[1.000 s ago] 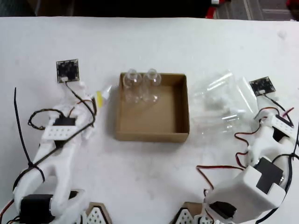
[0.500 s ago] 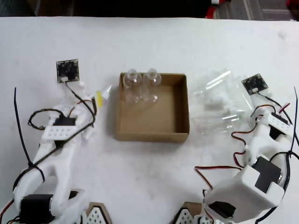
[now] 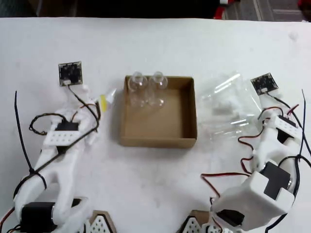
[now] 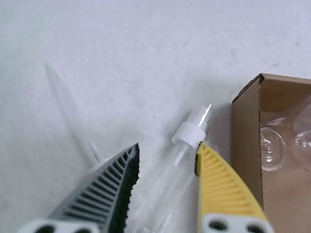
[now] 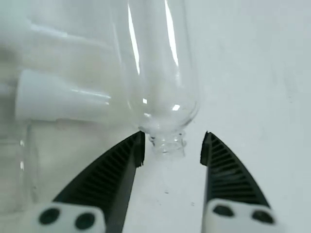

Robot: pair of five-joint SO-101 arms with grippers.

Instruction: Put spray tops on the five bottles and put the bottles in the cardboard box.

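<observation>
right claw open | bottle neck between jaws, long axis straight ahead | left claw open astride spray top

A white surface takes up nearly the whole high view, matt and faintly mottled, with small dark specks seen close up in the wrist views. Light falls evenly from above, so shadows on it are soft and short. Its far edge runs straight across the top of the high view. Beyond that edge lies a dark strip, too dim to make out. At the far right corner a patch of grey floor shows, with something red just beside it.
</observation>
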